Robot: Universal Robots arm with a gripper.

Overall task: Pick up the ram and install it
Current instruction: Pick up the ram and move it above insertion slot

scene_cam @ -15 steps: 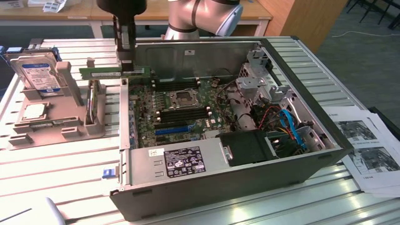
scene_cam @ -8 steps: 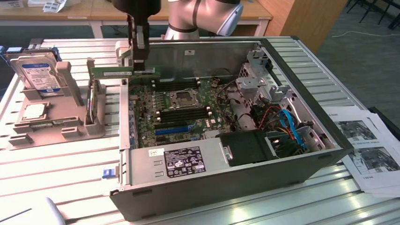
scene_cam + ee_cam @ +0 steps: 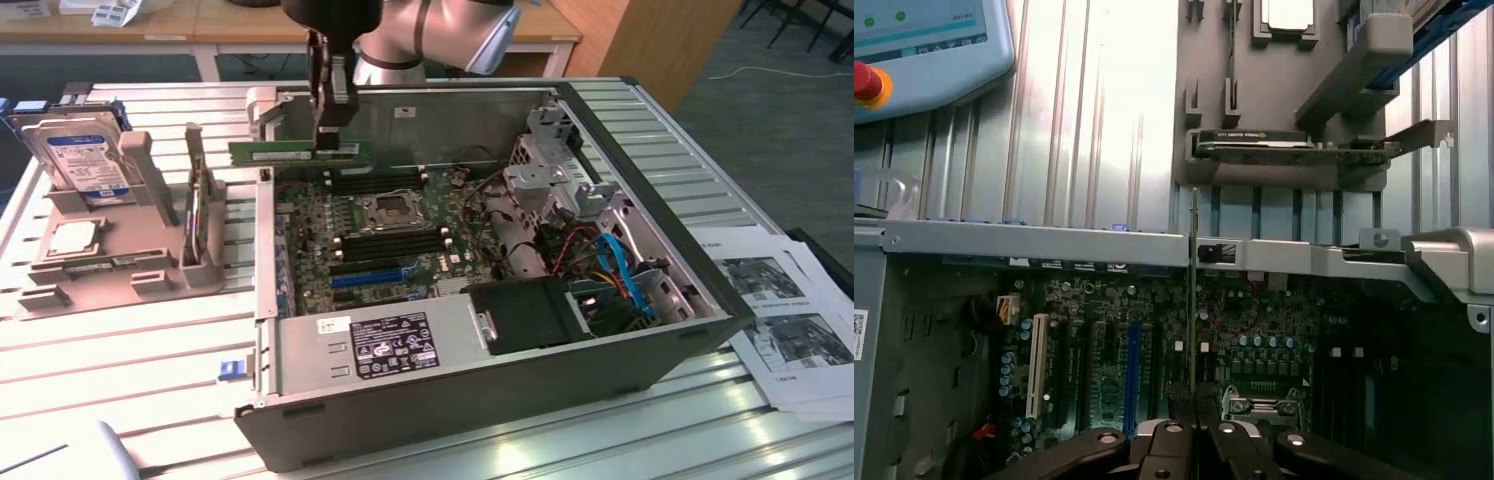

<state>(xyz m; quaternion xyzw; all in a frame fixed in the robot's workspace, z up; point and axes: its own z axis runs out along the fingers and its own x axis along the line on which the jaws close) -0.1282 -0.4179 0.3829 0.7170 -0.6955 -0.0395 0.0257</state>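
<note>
ram (image 3: 287, 151) | I see it pinched level in the narrow claw of my gripper (image 3: 334, 135) | hanging above the far edge of the motherboard (image 3: 387, 235), open case (image 3: 534, 395)

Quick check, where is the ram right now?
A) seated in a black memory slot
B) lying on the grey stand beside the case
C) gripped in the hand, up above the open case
C: the hand is shut on the ram, which hangs clear above the motherboard.

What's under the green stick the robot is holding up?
Below the ram, gripped by the end effector, lies the motherboard inside the open computer case, with long black memory slots. The stick covers a strip of the case behind it.
</note>
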